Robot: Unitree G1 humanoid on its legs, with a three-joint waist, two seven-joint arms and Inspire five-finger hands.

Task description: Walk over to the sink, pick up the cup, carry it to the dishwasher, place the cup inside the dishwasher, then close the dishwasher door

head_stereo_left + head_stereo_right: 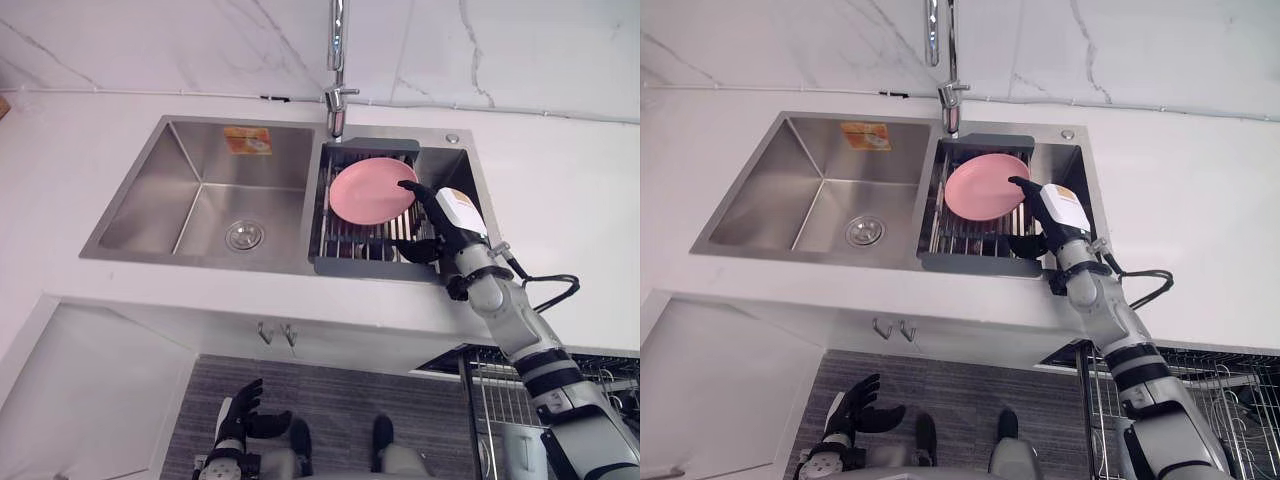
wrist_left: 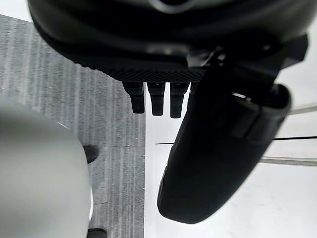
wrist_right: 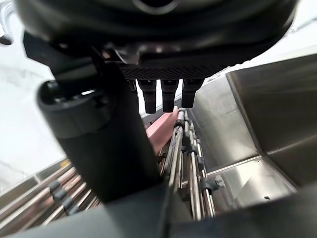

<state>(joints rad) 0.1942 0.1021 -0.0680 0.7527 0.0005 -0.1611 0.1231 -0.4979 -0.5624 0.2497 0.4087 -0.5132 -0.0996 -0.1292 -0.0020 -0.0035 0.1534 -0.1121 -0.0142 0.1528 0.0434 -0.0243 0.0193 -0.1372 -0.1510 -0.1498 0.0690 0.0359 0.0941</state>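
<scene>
The cup is in the dishwasher's wire basket. The sink (image 1: 150, 190) holds a grey dish rack (image 1: 360, 266) in its right basin, with a pink plate (image 1: 368, 192) lying in it. At the plate's 4 o'clock, the right hand (image 1: 440, 226) reaches over the rack with its fingers straight and apart, one fingertip at the plate's edge. The faucet (image 1: 337, 60) stands at the rack's 12 o'clock. The dishwasher's wire basket (image 1: 505, 390) is at the sink's 5 o'clock. The left hand (image 1: 238, 412) hangs at 7 o'clock with its fingers loose and spread.

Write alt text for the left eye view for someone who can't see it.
The robot's right hand reaches open-fingered to the edge of a pink plate resting in a dish rack in the right basin of the steel sink. Its left hand hangs open low above the floor.
</scene>
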